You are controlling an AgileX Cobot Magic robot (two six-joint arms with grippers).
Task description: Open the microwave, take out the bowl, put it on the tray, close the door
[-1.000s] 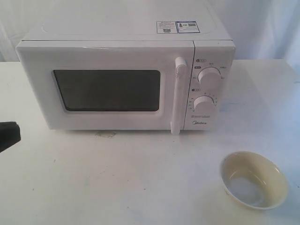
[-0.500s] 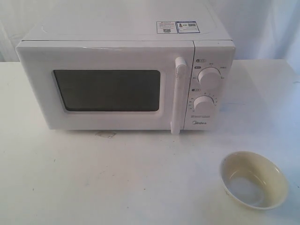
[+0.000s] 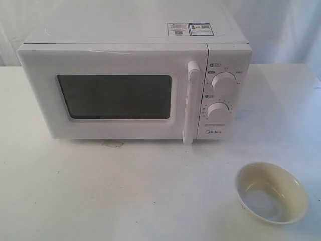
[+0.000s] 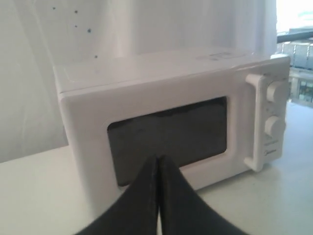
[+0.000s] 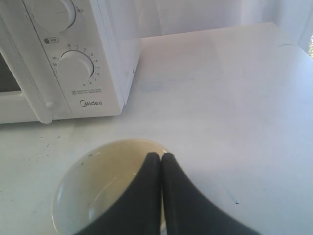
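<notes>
One microwave (image 3: pixel 125 32) stands at twelve o'clock on the surface (image 3: pixel 125 191), its one door (image 3: pixel 115 98) shut, two knobs (image 3: pixel 223 83) on its panel. One bowl (image 3: pixel 271 192) sits at five o'clock, well apart from it. The left fingers (image 4: pixel 144 196) and right fingers (image 5: pixel 173 196), two pairs, are each pressed together, holding nothing.

Table (image 3: pixel 125 196): open surface all along the front of the microwave (image 3: pixel 125 55). Obstacles: bowl (image 3: pixel 271 192) at front right; door (image 3: pixel 115 95) shut flush.
</notes>
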